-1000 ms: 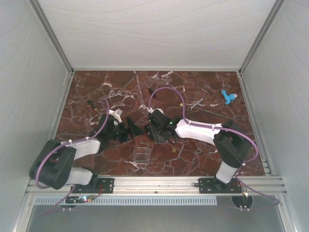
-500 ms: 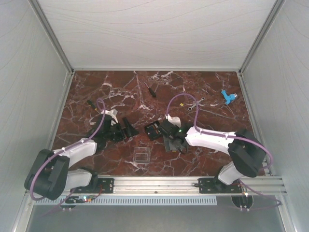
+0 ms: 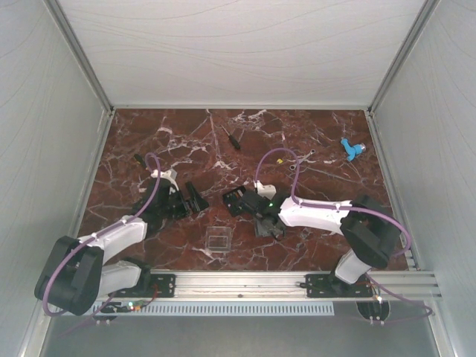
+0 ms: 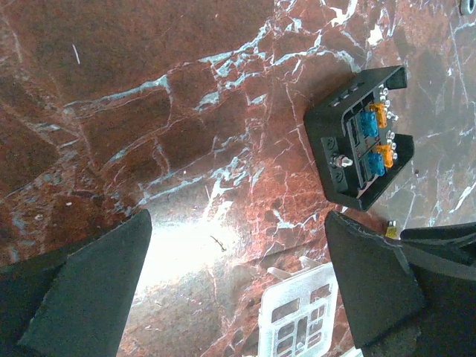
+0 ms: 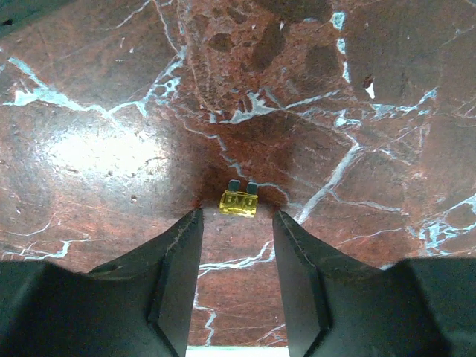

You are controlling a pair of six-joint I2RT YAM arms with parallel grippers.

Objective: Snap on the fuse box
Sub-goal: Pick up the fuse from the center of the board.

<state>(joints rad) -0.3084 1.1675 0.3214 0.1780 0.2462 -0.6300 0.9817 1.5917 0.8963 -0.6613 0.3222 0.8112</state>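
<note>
Both arms reach inward toward the middle, each gripper low and holding nothing.
The left arm (image 3: 123,230) stretches forward and to its right, and the left gripper (image 3: 192,201) has its jaws spread as wide as they go, with a pale plastic piece lying on the surface between them. The right arm (image 3: 312,216) folds across to its left, with the right gripper (image 5: 236,217) pointing downward, jaws parted by a narrow gap and gripping nothing.
</note>
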